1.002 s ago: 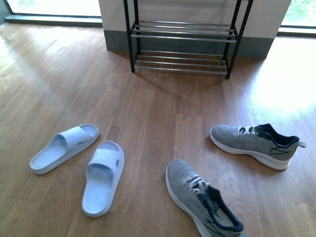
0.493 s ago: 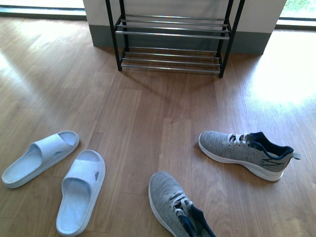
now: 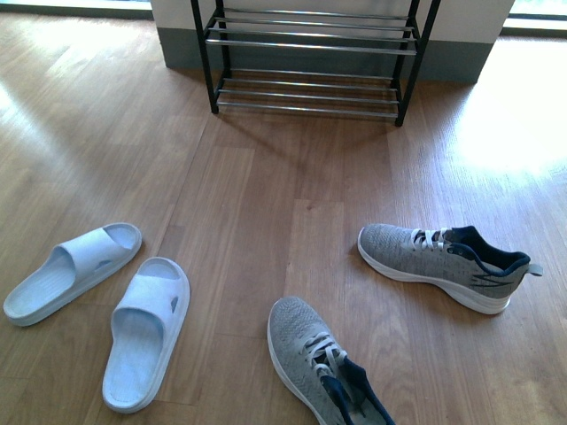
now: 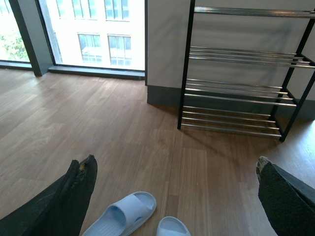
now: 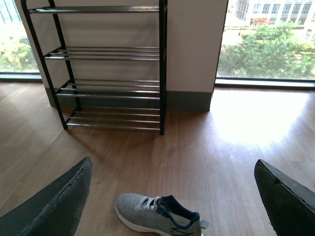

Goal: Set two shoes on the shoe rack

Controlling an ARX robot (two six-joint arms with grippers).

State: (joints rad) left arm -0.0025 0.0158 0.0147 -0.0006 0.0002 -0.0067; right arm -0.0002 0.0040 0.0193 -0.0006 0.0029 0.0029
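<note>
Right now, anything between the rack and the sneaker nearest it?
No. Front view shows only bare wood floor between that sneaker and the shoe rack.

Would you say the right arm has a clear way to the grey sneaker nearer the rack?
Probably yes: the right hand is open and the grey sneaker lies on bare floor, framed between its fingers, nothing around it. Whether it is within reach I cannot tell.

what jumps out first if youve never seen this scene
A pair of grey knit sneakers with thick white soles lies scattered on the wooden floor, one at right, the other nearest the camera. Two pale blue slide slippers sit side by side at left. The black metal shoe rack with chrome bars stands against the far wall.
</note>
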